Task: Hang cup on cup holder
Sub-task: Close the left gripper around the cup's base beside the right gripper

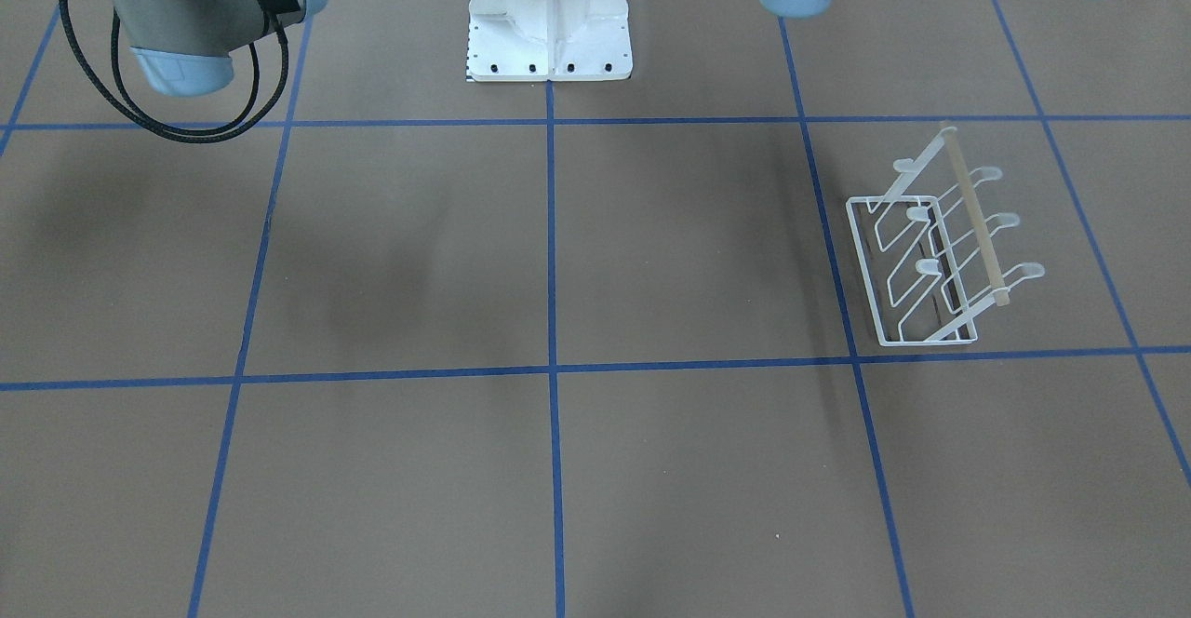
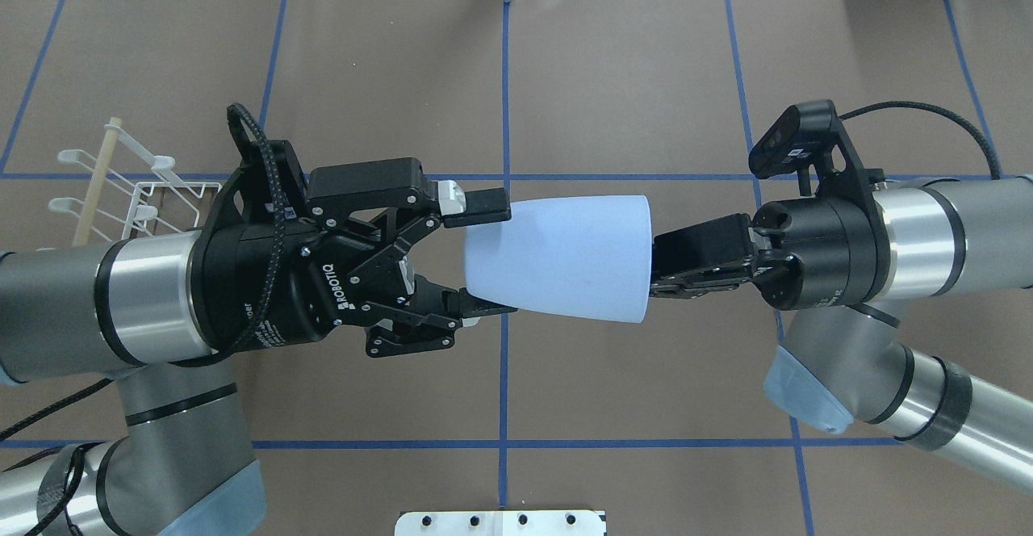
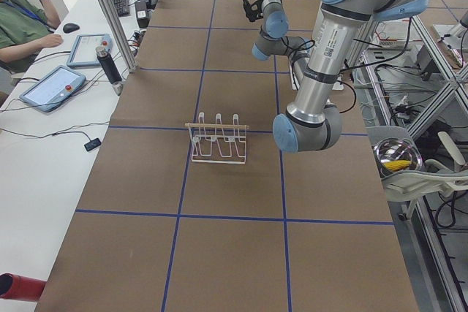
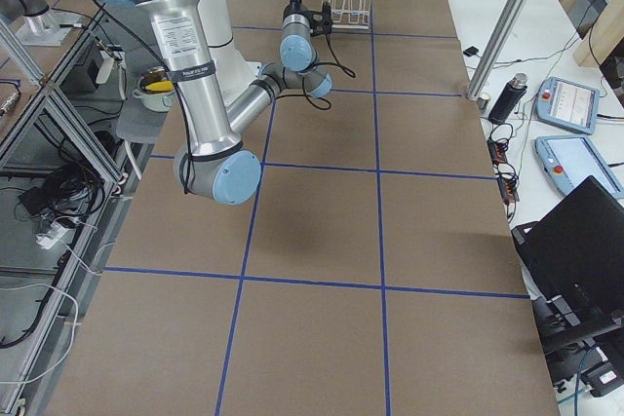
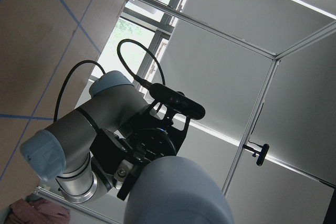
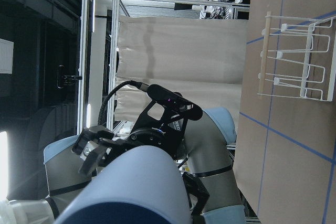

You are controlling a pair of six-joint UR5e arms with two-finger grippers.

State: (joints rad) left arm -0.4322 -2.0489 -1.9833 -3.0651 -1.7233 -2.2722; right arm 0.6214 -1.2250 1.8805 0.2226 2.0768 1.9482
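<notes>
One cup (image 2: 565, 257), centre frame: my right claw (image 2: 658, 265) clamps its rim, my left claw (image 2: 488, 255) gapes around its base. One rack (image 2: 95, 183), far left.

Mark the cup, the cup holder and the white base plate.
the cup (image 2: 565, 257), overhead exterior view, mid side wall.
the cup holder (image 1: 974, 218), exterior front-facing view, wooden top bar.
the white base plate (image 1: 605, 55), exterior front-facing view, flat flange.
</notes>
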